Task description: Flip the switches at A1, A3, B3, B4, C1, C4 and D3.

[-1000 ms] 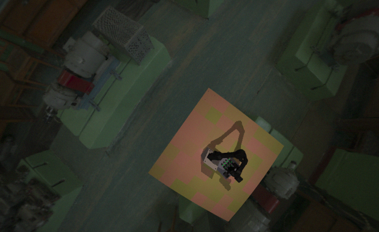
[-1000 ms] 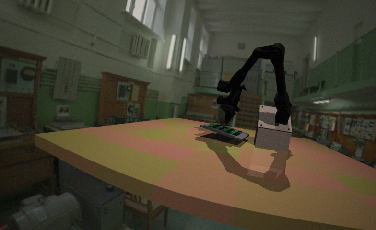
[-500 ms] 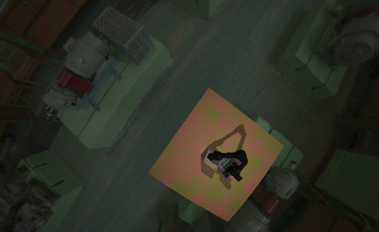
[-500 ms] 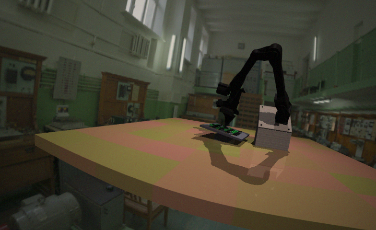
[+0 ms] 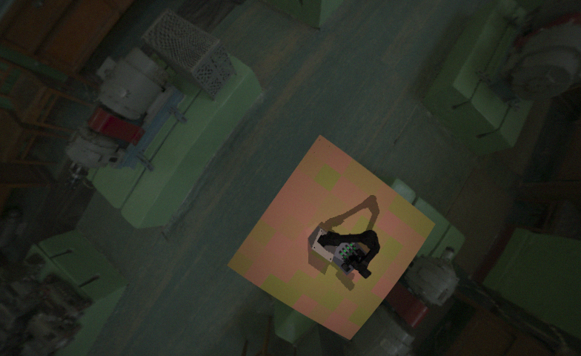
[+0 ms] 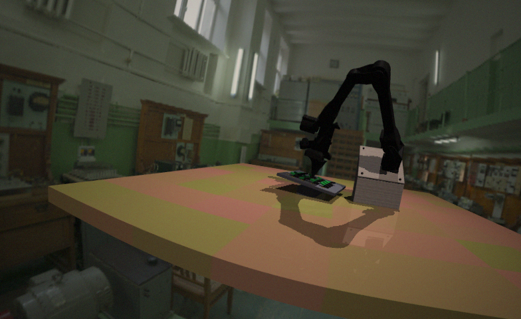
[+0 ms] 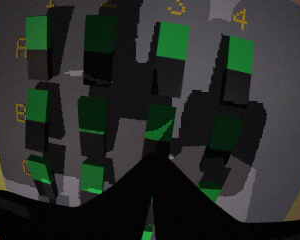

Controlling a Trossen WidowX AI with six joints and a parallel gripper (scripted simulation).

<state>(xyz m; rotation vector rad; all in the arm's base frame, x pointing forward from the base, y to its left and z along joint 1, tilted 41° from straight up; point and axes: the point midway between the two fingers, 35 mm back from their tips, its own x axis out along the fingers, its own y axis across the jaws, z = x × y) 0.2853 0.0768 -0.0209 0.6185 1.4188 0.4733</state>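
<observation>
Wrist view is looking down on the panel (image 7: 284,94), a flat grey slab with yellow row letters and column numbers, carrying rocker switches that are showing glossy green on one half and dull dark on the other. Going left to right along row A: A1 (image 7: 37,46), then A2 (image 7: 100,50) in shadow, A3 (image 7: 173,50) and A4 (image 7: 238,70). The gripper (image 7: 152,190) is standing clenched with nothing between its black fingers (the tips are meeting as one blunt point). That point is lying over column 3, at about the C3 position, with B3 (image 7: 161,122) just beyond it toward the far edge and D3 hidden beneath. Each switch's long axis is running front to back, so I judge the coming press is turning on a short shift along column 3.

In the exterior view the panel is resting tilted on the table (image 6: 176,221), beside the arm's grey block (image 6: 376,185).
</observation>
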